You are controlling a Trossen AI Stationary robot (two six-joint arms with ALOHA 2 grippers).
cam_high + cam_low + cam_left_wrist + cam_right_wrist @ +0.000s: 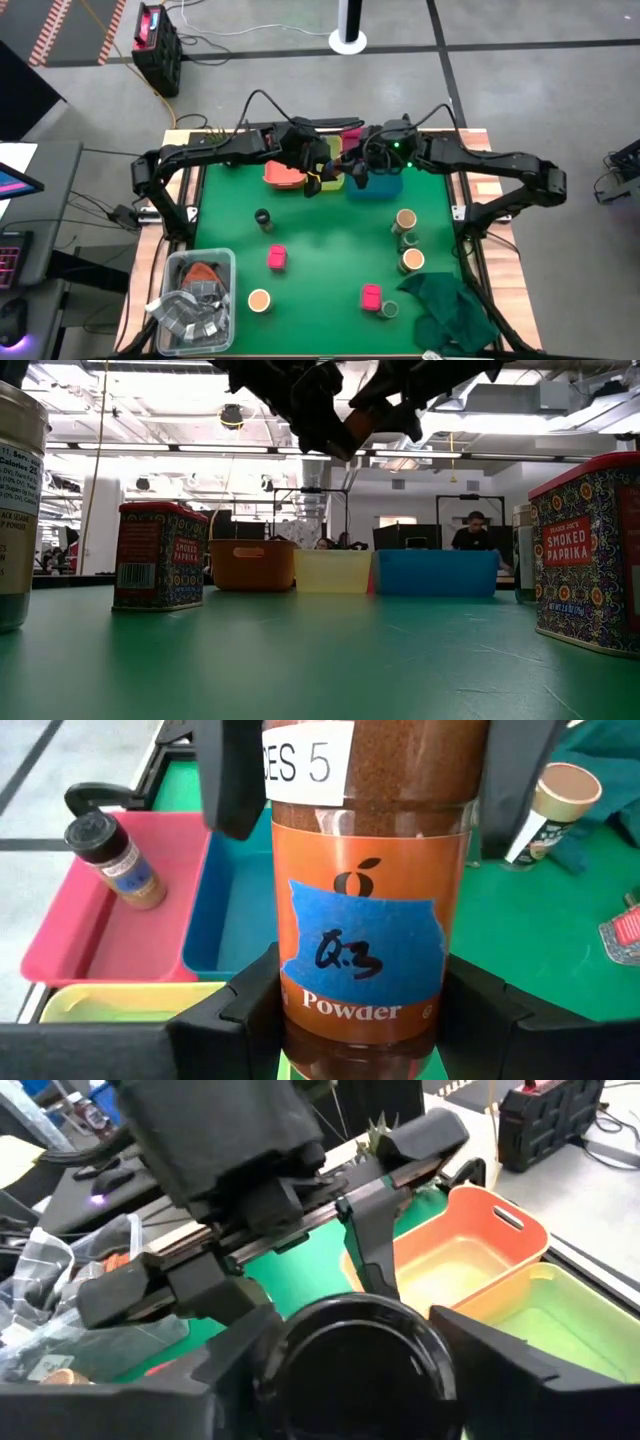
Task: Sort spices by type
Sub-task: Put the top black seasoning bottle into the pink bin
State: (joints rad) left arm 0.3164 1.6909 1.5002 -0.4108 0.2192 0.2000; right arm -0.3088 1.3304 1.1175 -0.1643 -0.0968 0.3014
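A spice jar [365,900] of red-brown powder, with an orange label and a blue tape patch, hangs above the bins at the table's far middle. My left gripper [322,166] is shut on its lower end. My right gripper [350,1370] faces it from the right, its fingers close on either side of the jar's black cap [350,1365]. Another dark-capped jar [115,865] stands in the pink bin [60,935]. Loose on the green table are pink boxes [277,257], tan-topped jars [405,219] and green-capped jars [389,310]. My left gripper pinches the jar's bottom end, by the word "Powder" [365,1008], between its two fingers, one on each side. The jar points away along the fingers toward my right gripper, lifted clear of the table and bins. My right gripper's fingers [232,780] flank the cap end; whether they touch it I cannot tell.
Orange [283,177], yellow-green [333,572] and blue [376,186] bins stand in a row at the far edge below the grippers. A clear tub of packets [195,295] sits near left, a dark green cloth [450,310] near right. The table's middle is bare.
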